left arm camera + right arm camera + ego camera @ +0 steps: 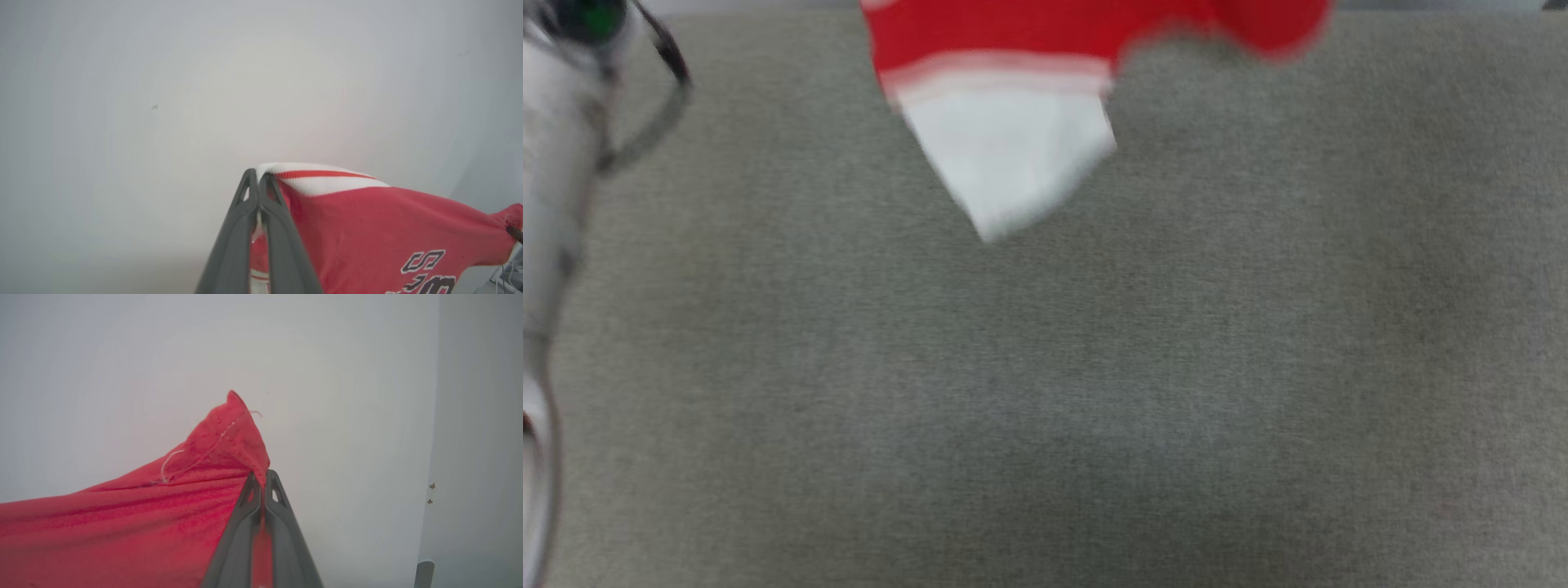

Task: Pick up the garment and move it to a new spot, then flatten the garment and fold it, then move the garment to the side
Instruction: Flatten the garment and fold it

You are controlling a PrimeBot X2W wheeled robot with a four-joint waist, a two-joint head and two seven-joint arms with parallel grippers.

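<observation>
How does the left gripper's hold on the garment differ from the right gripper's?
The left gripper pinches the white, red-striped trim; the right gripper pinches a plain red stitched corner. Black lettering shows near the left grip; a loose thread near the right. Both are shut on the garment.

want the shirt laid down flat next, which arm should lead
Left, probably: the left gripper has its jaws shut on the garment at the striped trim, and the white sleeve on that side hangs lowest; the right gripper pinches a red corner.
</observation>
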